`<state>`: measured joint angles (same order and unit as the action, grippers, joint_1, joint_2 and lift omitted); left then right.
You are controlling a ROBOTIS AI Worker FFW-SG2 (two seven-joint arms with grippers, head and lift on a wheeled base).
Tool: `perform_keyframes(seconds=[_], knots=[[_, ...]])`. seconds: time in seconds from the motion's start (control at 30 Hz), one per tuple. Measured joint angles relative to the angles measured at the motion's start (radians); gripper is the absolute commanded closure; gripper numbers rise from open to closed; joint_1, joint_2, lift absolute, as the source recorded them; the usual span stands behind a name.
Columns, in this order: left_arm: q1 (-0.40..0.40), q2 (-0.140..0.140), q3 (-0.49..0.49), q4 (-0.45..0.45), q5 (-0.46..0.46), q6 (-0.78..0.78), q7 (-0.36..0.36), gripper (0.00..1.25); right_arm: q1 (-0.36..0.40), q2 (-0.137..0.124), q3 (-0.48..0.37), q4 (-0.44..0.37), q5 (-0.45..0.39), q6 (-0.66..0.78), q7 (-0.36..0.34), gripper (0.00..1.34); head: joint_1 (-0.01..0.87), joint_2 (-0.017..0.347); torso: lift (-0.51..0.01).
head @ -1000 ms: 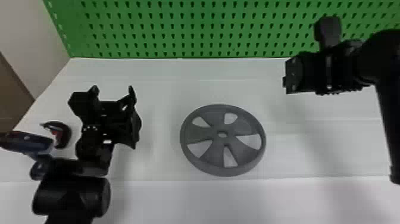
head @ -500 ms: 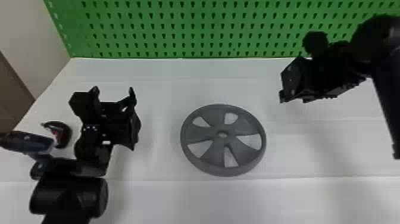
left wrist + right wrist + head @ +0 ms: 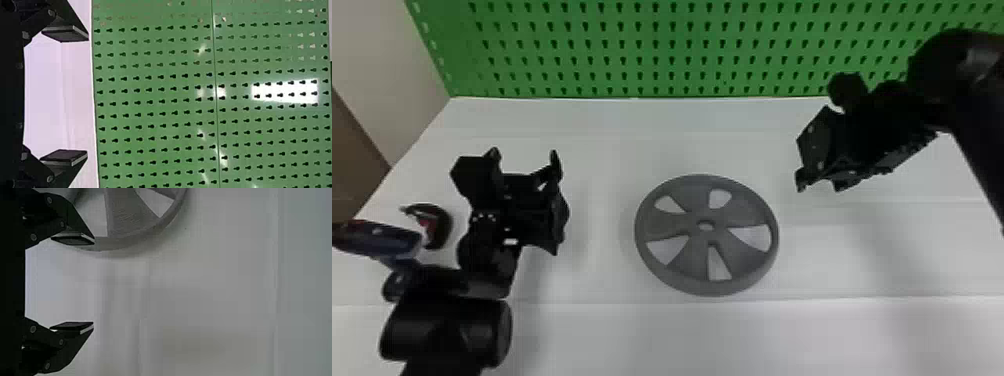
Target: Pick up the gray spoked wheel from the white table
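My right fingers (image 3: 72,239) are partly open and empty, and my left fingers (image 3: 65,33) are wide open and empty. The gray wheel (image 3: 672,220) lies flat on the white worktop (image 3: 612,150), between my arms. It looks light and stiff, maybe slippery. I should pinch its rim (image 3: 766,265) on the right side.

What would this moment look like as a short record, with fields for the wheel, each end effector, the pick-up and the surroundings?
wheel: gray, five openings between spokes, lying flat on the white table
left end effector: open, empty, left of the wheel
right end effector: partly open, empty, raised on the wheel's right side
pick-up: wheel not gripped
backdrop: green pegboard
far left: dark curved object with red inside, identity unclear
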<state>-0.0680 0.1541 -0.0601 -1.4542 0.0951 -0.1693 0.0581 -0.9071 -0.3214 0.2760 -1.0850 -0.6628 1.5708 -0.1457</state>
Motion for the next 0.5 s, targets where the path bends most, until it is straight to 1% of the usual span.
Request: perform_keyframes(seconds=[0.27,0.5], knots=[[0.001,0.003,0.000,0.000,0.001,0.001,0.000,0.22,-0.030,-0.033,0.079,0.075,-0.076,0.000,0.000,0.49,0.770,0.044,-0.098],[0.002,0.004,0.000,0.000,0.003,0.001,0.000,0.22,-0.039,-0.049,0.114,0.111,-0.114,0.000,0.000,0.49,0.770,0.044,-0.098]])
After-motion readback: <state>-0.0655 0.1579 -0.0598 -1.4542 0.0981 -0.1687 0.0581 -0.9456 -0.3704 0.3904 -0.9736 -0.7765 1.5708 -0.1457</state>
